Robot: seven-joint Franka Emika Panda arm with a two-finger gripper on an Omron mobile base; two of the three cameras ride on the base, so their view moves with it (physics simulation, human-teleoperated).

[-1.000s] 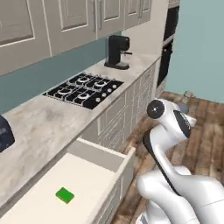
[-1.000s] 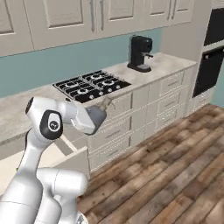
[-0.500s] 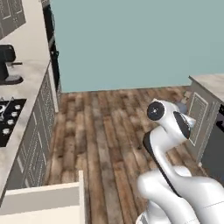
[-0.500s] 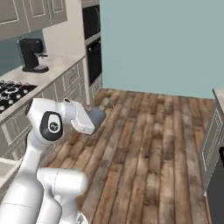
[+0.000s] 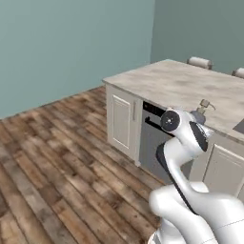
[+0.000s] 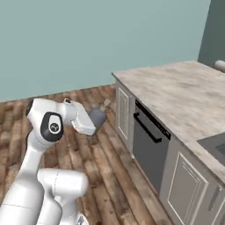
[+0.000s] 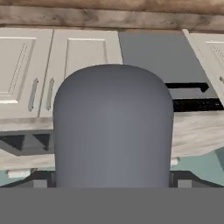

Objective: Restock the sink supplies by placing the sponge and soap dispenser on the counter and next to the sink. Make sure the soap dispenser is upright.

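gripper clamped on soap dispenser, held over the wood floor | kitchen island and dishwasher ahead | sink beyond, far side

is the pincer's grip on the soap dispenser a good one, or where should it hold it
It looks sound. The pincer is closed across the rounded grey body of the soap dispenser, side-on and below the pump nozzle. The wide body suits a hold better than the thin nozzle.

The marbled counter has two bar stools behind its far edge.
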